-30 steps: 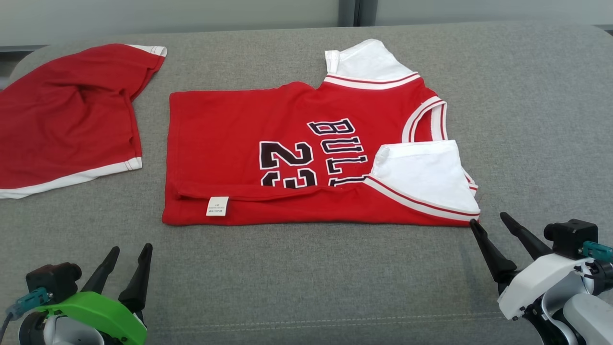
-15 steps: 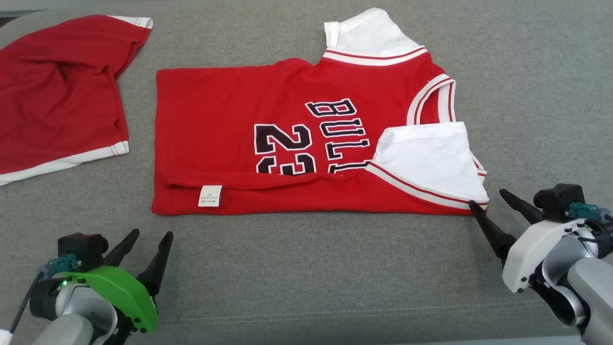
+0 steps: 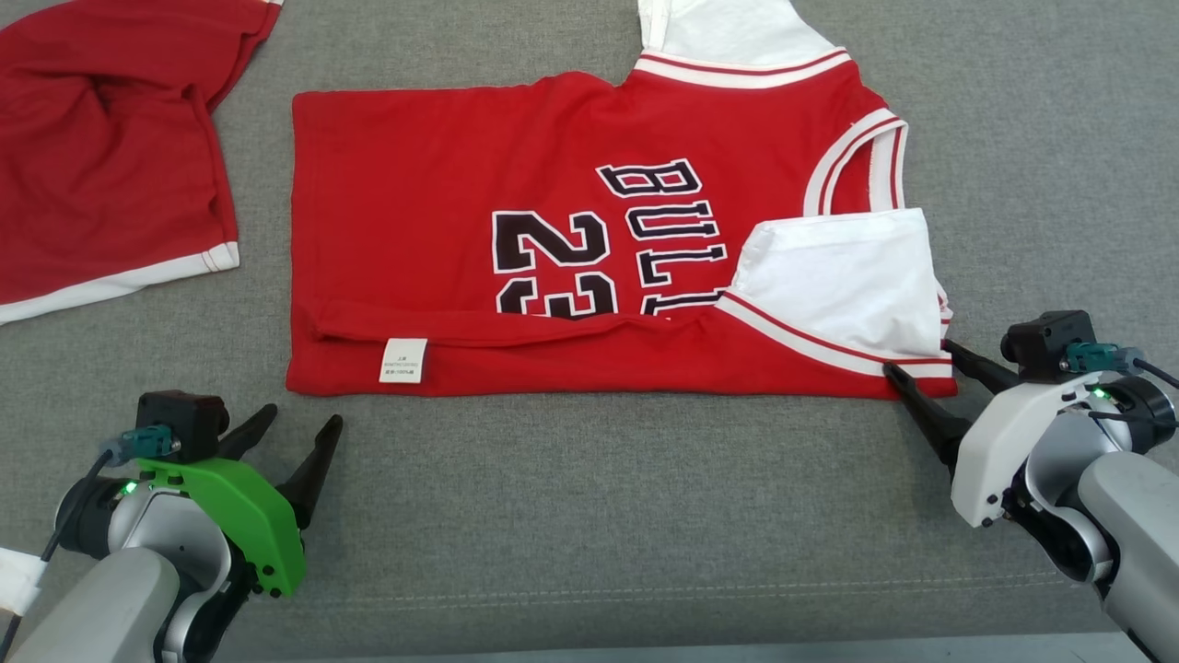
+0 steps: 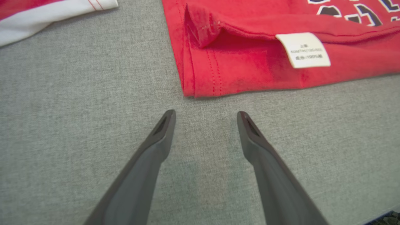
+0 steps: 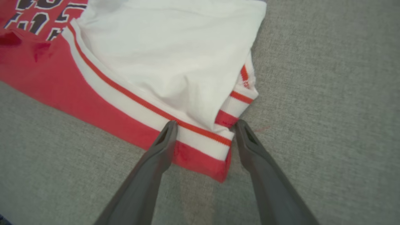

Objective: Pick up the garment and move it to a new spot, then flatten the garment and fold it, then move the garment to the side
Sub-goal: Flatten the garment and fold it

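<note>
Fold step, I judge: my right tool (image 3: 918, 356) straddles the jersey's (image 3: 461, 184) sleeve corner unclenched, left tool (image 3: 303, 413) released beside the hem; next, both pinch.

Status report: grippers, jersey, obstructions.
Left gripper open, short of jersey hem corner. Right gripper open, astride sleeve corner, not yet closed. Jersey flat on grey cushion, near edge folded over. Second red garment far left, apart.

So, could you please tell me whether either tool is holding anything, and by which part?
Nothing is held yet. The right tool stands open astride the near sleeve-side corner of the jersey; the left tool is open, short of its hem.
</note>
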{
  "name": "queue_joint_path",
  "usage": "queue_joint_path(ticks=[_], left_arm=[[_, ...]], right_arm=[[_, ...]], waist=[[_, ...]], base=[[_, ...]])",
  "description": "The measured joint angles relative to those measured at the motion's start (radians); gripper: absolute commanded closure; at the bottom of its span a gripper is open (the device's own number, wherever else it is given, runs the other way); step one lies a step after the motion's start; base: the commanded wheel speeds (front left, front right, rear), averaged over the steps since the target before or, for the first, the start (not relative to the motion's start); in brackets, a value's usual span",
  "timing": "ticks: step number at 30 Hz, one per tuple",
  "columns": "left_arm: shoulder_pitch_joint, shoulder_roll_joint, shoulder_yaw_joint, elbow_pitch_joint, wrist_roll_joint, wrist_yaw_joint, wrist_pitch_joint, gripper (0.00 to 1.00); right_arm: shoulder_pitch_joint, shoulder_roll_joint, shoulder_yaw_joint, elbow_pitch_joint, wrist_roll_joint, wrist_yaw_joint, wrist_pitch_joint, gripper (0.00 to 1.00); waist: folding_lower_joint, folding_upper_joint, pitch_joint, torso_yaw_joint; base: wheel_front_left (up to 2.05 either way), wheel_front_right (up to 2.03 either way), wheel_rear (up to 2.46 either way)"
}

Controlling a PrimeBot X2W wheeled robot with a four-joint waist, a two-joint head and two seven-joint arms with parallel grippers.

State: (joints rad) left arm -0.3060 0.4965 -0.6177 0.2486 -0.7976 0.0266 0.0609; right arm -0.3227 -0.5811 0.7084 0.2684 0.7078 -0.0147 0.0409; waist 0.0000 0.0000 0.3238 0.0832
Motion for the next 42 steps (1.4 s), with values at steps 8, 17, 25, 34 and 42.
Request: queue_joint_path(ticks=[8, 17, 25, 34, 42], left_arm=[[-0.033, 0.005, 0.003, 0.012, 0.000, 0.000, 0.028, 0.00], [-0.074, 0.004, -0.006, 0.026, 0.000, -0.005, 0.079, 0.00], [-0.108, -0.004, -0.005, 0.034, -0.011, -0.018, 0.102, 0.00], [-0.116, -0.011, -0.016, 0.052, -0.027, -0.033, 0.140, 0.00], [-0.134, -0.014, -0.022, 0.067, -0.065, -0.046, 0.178, 1.00]], right_arm=[[-0.014, 0.006, 0.002, 0.019, 0.005, 0.015, 0.018, 0.05], [-0.028, 0.015, 0.007, 0.030, 0.012, 0.026, 0.034, 0.07], [-0.043, 0.022, 0.007, 0.032, 0.016, 0.035, 0.041, 0.06], [-0.049, 0.021, 0.006, 0.031, 0.024, 0.041, 0.048, 0.09], [-0.059, 0.026, 0.006, 0.032, 0.061, 0.070, 0.074, 1.00]], waist=[[0.0000, 0.0000, -0.002, 0.000], [0.0000, 0.0000, -0.003, -0.010], [0.0000, 0.0000, 0.017, -0.028], [0.0000, 0.0000, 0.031, -0.032], [0.0000, 0.0000, 0.035, -0.025]], base=[[0.00, 0.00, 0.00], [0.00, 0.00, 0.00], [0.00, 0.00, 0.00], [0.00, 0.00, 0.00], [0.00, 0.00, 0.00]])
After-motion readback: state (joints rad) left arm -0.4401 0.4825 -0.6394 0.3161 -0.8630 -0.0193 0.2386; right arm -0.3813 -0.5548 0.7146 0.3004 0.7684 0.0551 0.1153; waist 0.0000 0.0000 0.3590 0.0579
